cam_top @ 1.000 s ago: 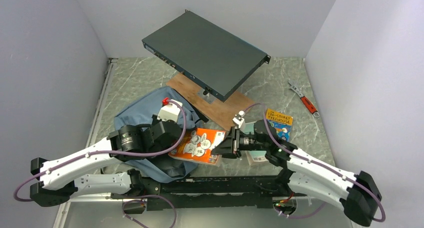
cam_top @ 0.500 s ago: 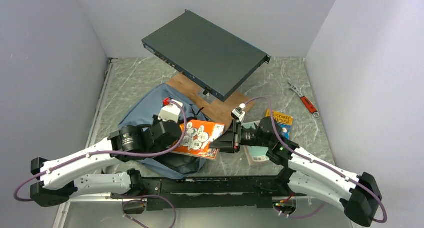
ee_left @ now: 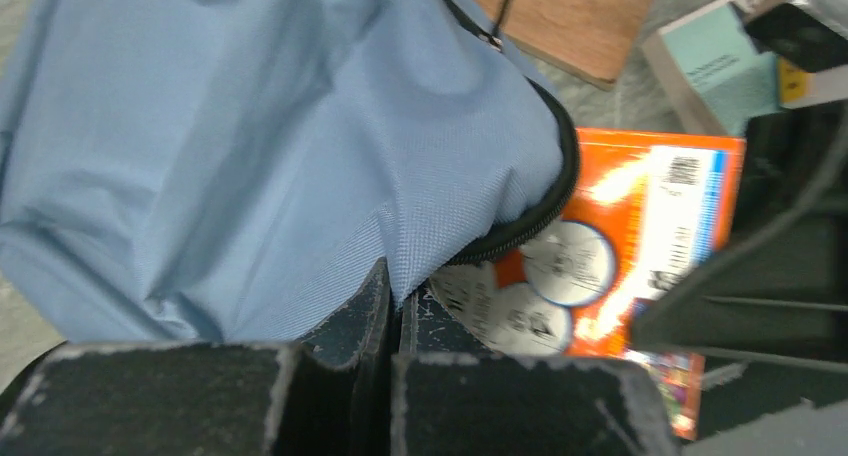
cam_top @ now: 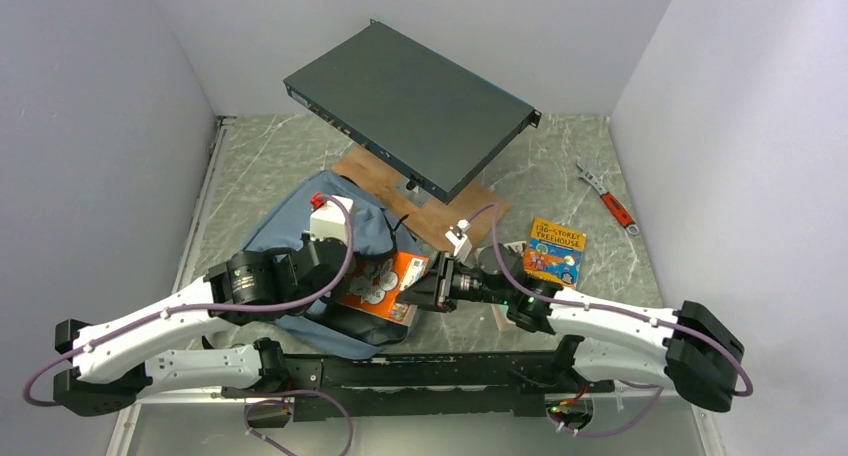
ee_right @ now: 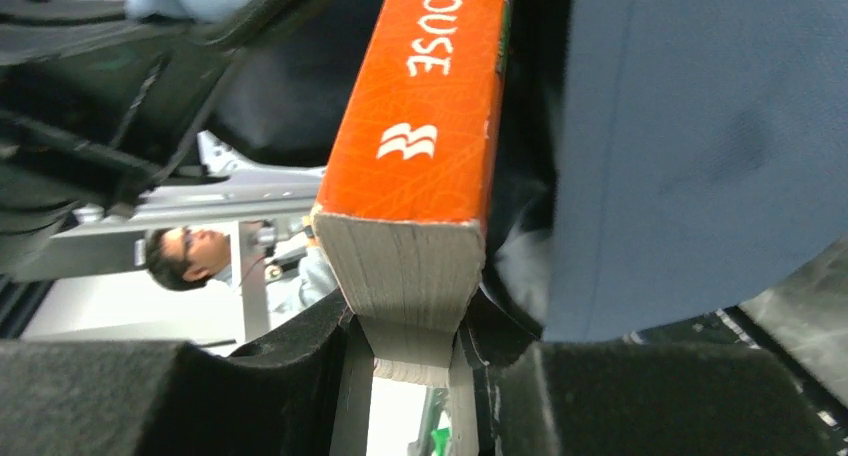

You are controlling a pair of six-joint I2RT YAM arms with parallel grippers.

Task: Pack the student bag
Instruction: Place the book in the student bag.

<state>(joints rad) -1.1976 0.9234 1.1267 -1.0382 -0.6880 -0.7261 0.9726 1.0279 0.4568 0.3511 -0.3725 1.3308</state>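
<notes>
Seen from above, the student bag (cam_top: 290, 221) sat at 8 o'clock on the table (cam_top: 260, 156). A wooden board (cam_top: 470, 211) lay near the table's centre, at the bag's 2 o'clock. A flat metal box (cam_top: 410, 101) stood raised and tilted over the board, reaching toward 12 o'clock. A book (cam_top: 378, 281) lay at the bag's 4 o'clock edge, partly under the bag flap pinched by the left gripper (ee_left: 393, 301). The right gripper (ee_right: 405, 341), at 3 o'clock from that book, clamped its outer edge. A second book (cam_top: 556, 251) lay at the table's 4 o'clock, with a wrench (cam_top: 606, 203) behind it, at 2 o'clock.
</notes>
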